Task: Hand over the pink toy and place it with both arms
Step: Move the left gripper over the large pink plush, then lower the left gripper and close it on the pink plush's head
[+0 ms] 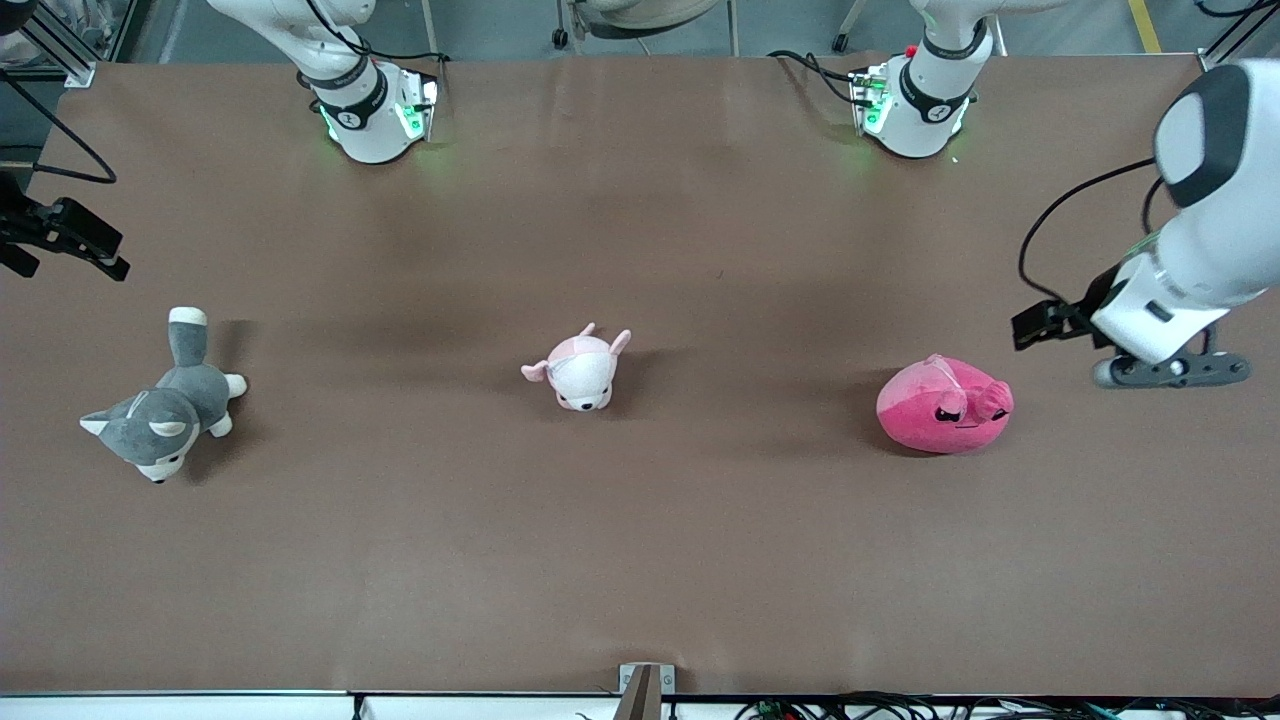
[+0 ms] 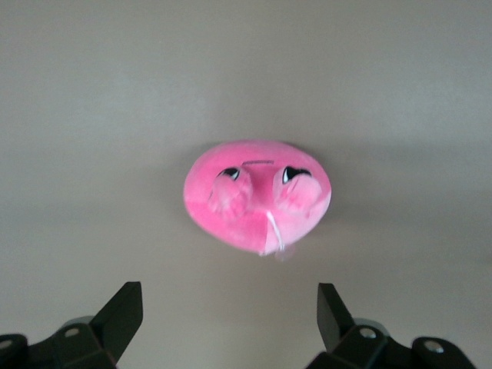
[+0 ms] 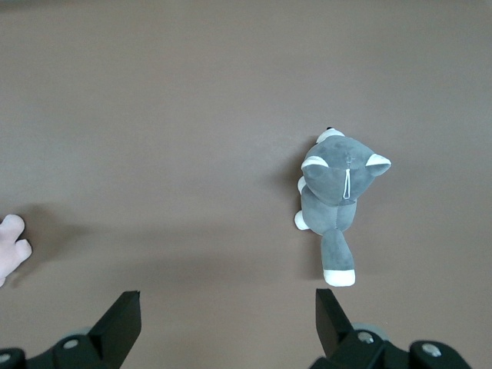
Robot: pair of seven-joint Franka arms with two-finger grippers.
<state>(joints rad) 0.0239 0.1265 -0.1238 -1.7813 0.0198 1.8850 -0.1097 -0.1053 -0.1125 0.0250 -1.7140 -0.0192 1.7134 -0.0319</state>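
The pink toy (image 1: 940,410) lies on the brown table toward the left arm's end, dark eyes facing the front camera. In the left wrist view it (image 2: 257,196) sits centred ahead of my open fingers. My left gripper (image 1: 1035,325) (image 2: 231,307) hangs open and empty over the table beside the toy, apart from it. My right gripper (image 1: 85,245) (image 3: 228,307) is open and empty over the right arm's end of the table, above the grey-and-white plush dog (image 1: 165,405) (image 3: 334,192).
A small pale pink-and-white plush animal (image 1: 580,370) stands mid-table between the dog and the pink toy; its edge shows in the right wrist view (image 3: 9,250). The arm bases (image 1: 370,110) (image 1: 915,105) stand along the table's edge farthest from the front camera.
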